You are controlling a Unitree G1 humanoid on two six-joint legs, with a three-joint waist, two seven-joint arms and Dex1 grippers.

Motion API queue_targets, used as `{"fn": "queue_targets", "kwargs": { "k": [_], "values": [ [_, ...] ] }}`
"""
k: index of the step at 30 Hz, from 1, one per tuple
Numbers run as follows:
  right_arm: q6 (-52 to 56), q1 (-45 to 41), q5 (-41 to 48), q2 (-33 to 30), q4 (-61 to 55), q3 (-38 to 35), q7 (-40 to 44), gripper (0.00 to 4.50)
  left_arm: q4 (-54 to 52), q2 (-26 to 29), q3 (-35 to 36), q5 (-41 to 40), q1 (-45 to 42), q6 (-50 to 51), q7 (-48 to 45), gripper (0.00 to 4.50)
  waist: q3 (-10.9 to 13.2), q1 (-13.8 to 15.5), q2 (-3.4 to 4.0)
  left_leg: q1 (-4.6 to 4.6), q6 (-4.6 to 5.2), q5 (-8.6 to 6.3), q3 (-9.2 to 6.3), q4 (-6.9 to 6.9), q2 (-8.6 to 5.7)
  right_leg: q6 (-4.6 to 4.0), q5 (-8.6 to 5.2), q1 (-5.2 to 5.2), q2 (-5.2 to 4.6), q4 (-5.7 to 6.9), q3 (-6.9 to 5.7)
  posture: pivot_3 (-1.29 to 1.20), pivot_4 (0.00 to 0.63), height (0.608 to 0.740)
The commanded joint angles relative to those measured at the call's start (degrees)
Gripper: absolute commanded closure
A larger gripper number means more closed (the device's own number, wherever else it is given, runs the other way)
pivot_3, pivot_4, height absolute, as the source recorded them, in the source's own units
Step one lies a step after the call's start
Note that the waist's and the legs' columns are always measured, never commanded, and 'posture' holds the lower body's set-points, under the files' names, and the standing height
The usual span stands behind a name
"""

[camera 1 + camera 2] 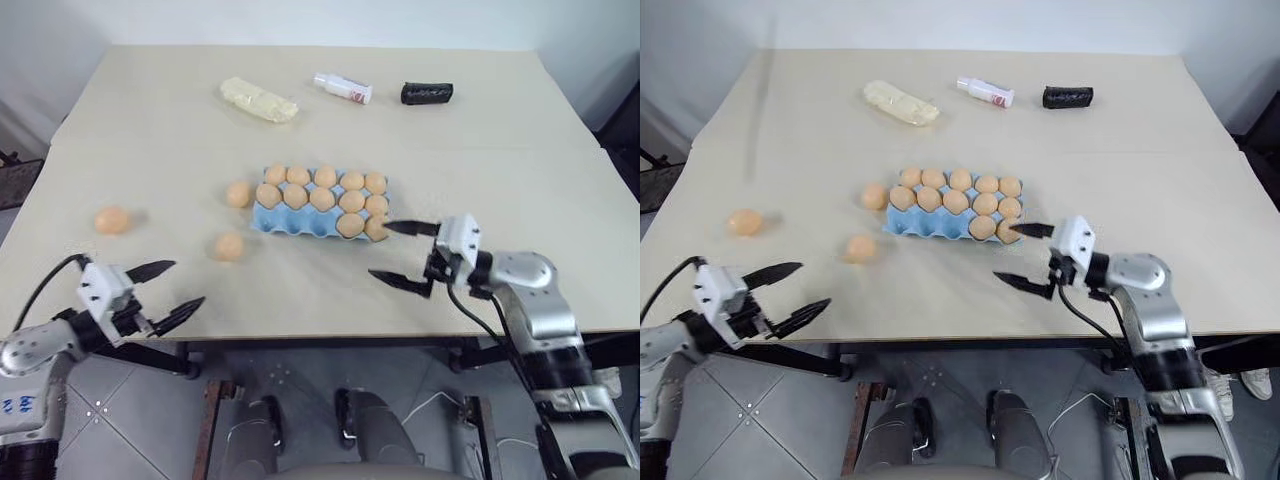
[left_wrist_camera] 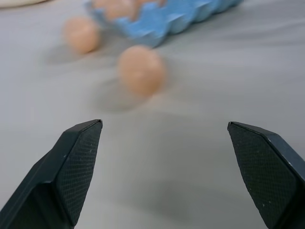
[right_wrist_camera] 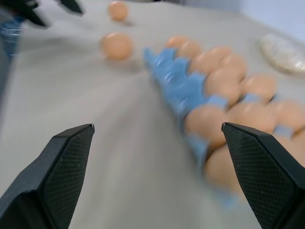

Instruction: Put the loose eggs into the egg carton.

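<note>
The light blue egg carton (image 1: 290,228) lies mid-table, its cups filled with several tan eggs. One loose egg (image 1: 238,194) sits against the carton's left end. Another (image 1: 229,246) lies in front of that, and a third (image 1: 112,220) rests far to the left. My left gripper (image 1: 188,283) hovers open at the table's front left edge, empty, pointing toward the nearest egg (image 2: 141,69). My right gripper (image 1: 378,250) stands open and empty just off the carton's right front corner (image 3: 176,81), one fingertip close to the last egg there.
At the back of the table lie a pale yellow lumpy block (image 1: 259,100), a small white bottle (image 1: 343,88) and a black cylinder (image 1: 427,93). The table's front edge (image 1: 300,335) runs just below both grippers.
</note>
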Motion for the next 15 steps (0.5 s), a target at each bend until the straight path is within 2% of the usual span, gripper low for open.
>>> {"fn": "queue_targets", "kwargs": {
  "k": [1, 7, 12, 15],
  "values": [
    [0.74, 1.35, 2.74, -1.35, -4.34, -2.25, 1.01, 0.01, 0.01, -0.77, 3.81, -0.92, 1.14, -0.69, 2.47, 0.00, 0.00, -0.19, 0.00, 0.01, 0.00, 0.00, 0.00, 0.02, 0.00, -0.03, -0.01, 0.00, 0.01, 0.00, 0.03, 0.00, 0.150, 0.740],
    [0.77, 2.33, 3.15, -0.20, -5.93, -2.10, -0.44, 0.01, -1.72, -2.55, 1.42, -0.92, -1.82, 1.50, 5.18, 0.00, 0.00, 0.05, 0.00, 0.01, 0.01, 0.01, -0.02, 0.16, -0.02, -0.78, -0.22, 0.06, 0.00, -0.14, 0.08, 0.00, 0.150, 0.740],
    [-0.03, 2.03, 2.22, 0.82, -5.96, -1.67, -1.84, 0.01, -0.77, -5.82, -5.39, 1.29, -10.03, 3.27, 8.05, 0.00, 0.00, 0.58, 0.00, -0.02, 0.05, 0.03, 0.00, 0.15, -0.04, -0.68, -0.15, 0.18, -0.05, -0.35, 0.07, 0.00, 0.150, 0.740],
    [-0.11, 1.69, 1.71, 1.19, -5.94, -1.46, -2.63, 0.01, 1.74, -7.87, -9.62, 3.88, -15.07, 3.64, 9.83, 0.00, -0.02, 1.38, -0.03, -0.05, 0.09, 0.05, 0.04, 0.15, -0.07, -0.19, 0.13, 0.18, -0.04, -0.35, 0.07, 0.00, 0.150, 0.740]
  ]
}}
